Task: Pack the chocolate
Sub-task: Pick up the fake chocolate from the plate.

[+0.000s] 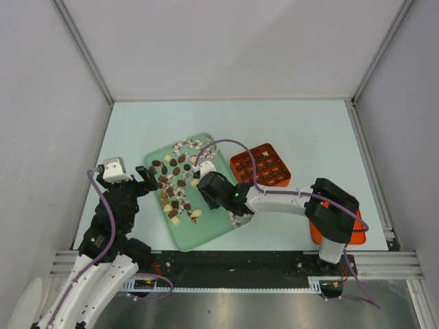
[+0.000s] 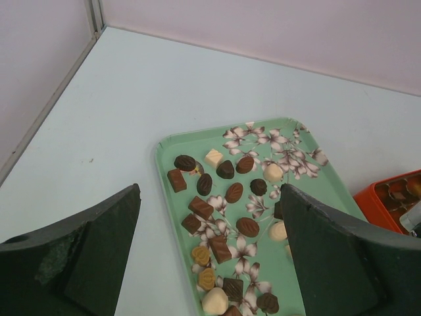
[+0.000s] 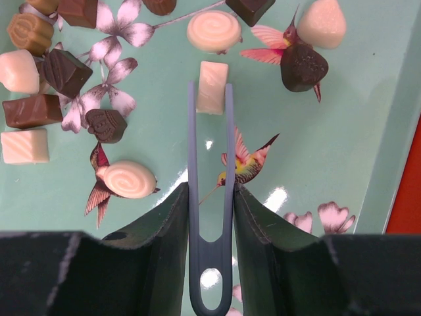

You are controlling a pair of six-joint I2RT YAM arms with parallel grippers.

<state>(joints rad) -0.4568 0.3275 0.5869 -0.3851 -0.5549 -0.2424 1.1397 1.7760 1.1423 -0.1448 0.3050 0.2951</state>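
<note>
- Enclosure walls (image 1: 240,41): plain white panels, metal posts at the back corners.
- Table (image 1: 309,137): smooth, pale blue-white, matt.
- Tray (image 1: 202,233): rounded rectangle of glossy mint green, printed with flowers and hummingbirds. It lies askew at mid-table.
- Orange box (image 1: 260,164): square, with a grid of cells, just beside the tray's right edge.
- Left gripper (image 2: 210,197): black jaws spread wide and holding nothing, hovering by the tray's left edge.
- Right gripper (image 3: 210,191): over the tray, its jaws pressed against both arms of the tweezers.
- Tweezers (image 3: 193,145): slim, blue-grey and looped at the base, with a tip on either long side of one cream piece (image 3: 212,85).
- Chocolate (image 1: 175,185): bite-size pieces scattered loose across the tray. They are dark, mid-brown and cream, in blocks, ovals, swirled rounds and hearts.
</note>
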